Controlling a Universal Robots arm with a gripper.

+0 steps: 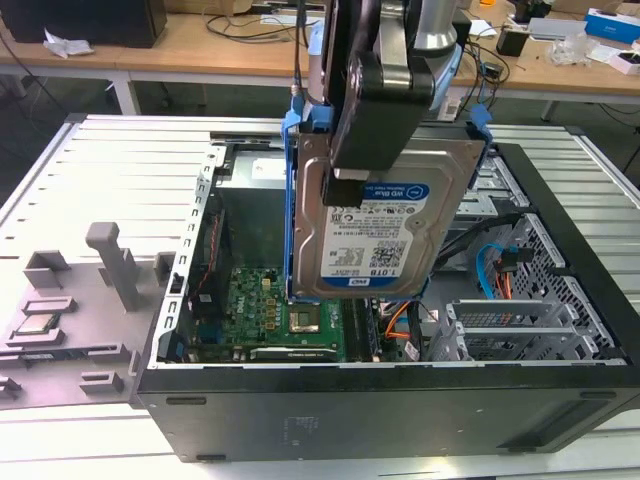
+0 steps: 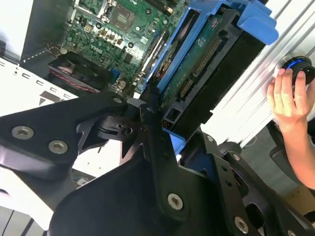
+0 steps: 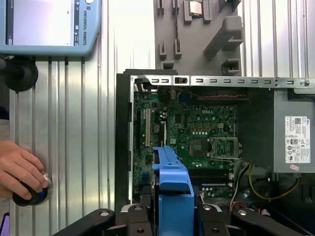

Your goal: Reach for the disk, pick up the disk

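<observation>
Disk (image 1: 385,225) already up in the air, hanging on edge above the open computer case (image 1: 400,400), label side toward the exterior cam. Gripper (image 1: 350,185) clamped on its top edge, fingers squeezing the two flat faces. In the second wrist view the disk (image 2: 206,64) shows circuit side w/ blue frame round it; a hand (image 2: 290,98) rests on a knob nearby. Handling guess: stiff metal slab, fairly heavy, smooth faces could slip; shock-sensitive. Best hold looks like flat faces or frame, not the circuit side.
</observation>
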